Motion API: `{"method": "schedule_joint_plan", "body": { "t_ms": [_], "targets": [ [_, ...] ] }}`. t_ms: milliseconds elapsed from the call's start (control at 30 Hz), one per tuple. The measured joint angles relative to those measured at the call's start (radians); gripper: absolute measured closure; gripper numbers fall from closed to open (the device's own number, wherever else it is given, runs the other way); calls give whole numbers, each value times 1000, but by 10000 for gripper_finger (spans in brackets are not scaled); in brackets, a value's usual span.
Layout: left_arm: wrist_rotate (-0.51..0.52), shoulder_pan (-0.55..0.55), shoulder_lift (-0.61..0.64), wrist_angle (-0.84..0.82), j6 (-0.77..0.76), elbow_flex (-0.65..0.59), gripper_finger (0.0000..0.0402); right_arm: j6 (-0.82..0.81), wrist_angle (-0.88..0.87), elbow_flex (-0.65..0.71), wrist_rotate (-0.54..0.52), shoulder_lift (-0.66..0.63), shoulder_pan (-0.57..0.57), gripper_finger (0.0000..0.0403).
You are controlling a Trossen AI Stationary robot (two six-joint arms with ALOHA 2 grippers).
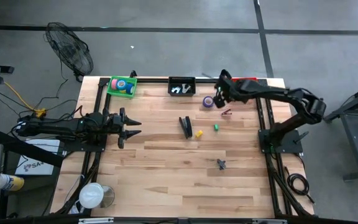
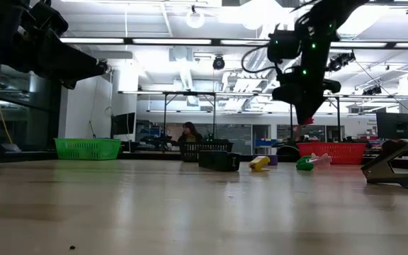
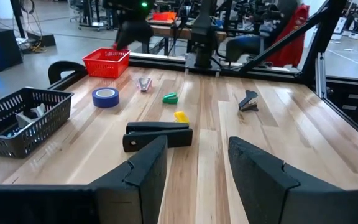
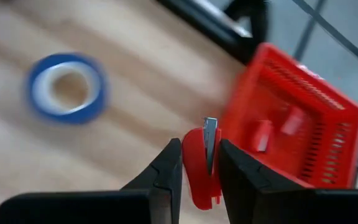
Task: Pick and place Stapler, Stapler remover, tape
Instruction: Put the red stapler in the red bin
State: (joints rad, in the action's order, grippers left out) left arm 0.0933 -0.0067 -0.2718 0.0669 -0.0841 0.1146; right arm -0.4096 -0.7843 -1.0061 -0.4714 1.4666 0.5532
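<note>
Wood-plank tabletop under you, and your right gripper is up off it, clenched on a red stapler pinched between its fingers. Just beyond that claw sits the red basket; off to its other side, the blue tape roll lies flat on the boards. Your left gripper waits with fingers apart, grasping nothing, the black stapler just ahead of it.

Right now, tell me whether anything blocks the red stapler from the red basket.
Nothing visible does. The right gripper holds the red stapler in the air, with the red basket just beyond it; the blue tape roll lies off to the side.
</note>
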Motion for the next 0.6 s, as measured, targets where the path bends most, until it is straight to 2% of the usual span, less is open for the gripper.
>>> {"method": "schedule_joint_plan", "body": {
  "t_ms": [133, 333, 600],
  "targets": [
    [0, 0, 0, -6, 0, 0, 234, 29, 30, 0, -13, 0, 104, 331],
    [0, 0, 0, -6, 0, 0, 234, 55, 191, 54, -2, 0, 231, 330],
    [0, 0, 0, -6, 0, 0, 234, 48, 465, 195, 90, 0, 367, 330]
  ]
}}
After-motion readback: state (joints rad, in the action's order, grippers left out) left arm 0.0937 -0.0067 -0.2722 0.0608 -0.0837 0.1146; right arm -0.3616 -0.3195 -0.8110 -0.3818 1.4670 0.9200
